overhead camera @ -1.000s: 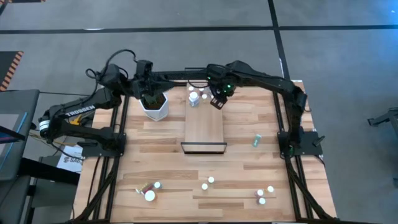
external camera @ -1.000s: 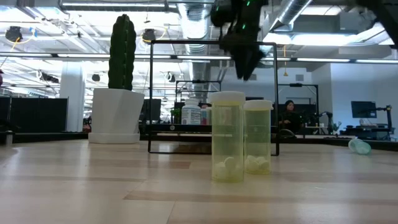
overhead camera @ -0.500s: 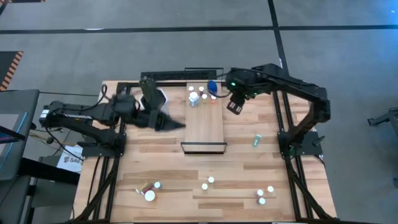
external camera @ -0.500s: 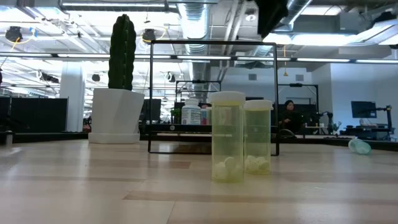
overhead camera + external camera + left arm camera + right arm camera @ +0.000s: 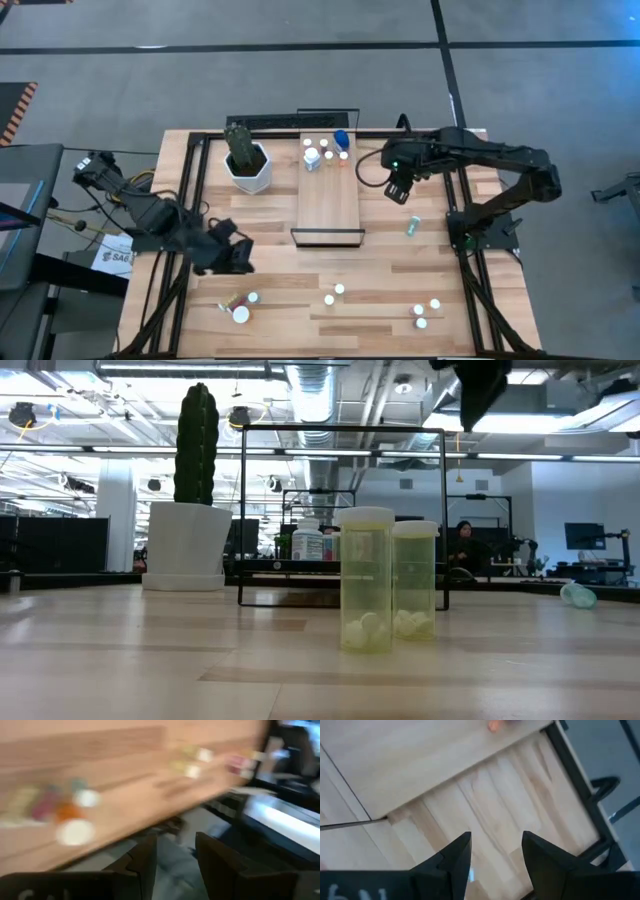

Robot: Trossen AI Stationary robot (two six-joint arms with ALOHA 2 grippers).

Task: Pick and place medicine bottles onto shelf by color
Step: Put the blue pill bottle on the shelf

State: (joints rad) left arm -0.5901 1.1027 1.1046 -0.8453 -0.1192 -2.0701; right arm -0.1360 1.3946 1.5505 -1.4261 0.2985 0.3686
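The shelf [image 5: 330, 205] lies mid-table. Several medicine bottles stand at its far end, among them a white one [image 5: 312, 158] and a blue one [image 5: 341, 139]. Other bottles sit on the tabletop: a green one lying right of the shelf [image 5: 411, 228], a reddish one [image 5: 236, 300] and white-capped ones [image 5: 334, 294] [image 5: 427, 310] along the near edge. Two yellowish bottles [image 5: 367, 580] stand upright in the low view. My right gripper [image 5: 397, 190] [image 5: 492, 845] hangs open and empty just right of the shelf. My left gripper [image 5: 238, 262] [image 5: 175, 845] is open and empty over the near left, above the reddish bottle.
A white hexagonal pot with a cactus [image 5: 247, 165] stands left of the shelf's far end. Dark frame rails [image 5: 195, 200] run along both table sides. Bare tabletop lies between the shelf's front lip and the near bottles.
My left gripper has swung from beside the cactus pot toward the table's near left, sinking and rolling about its own axis. My right gripper has left the shelf's far end, going toward the right edge and somewhat nearer. No bottle has moved.
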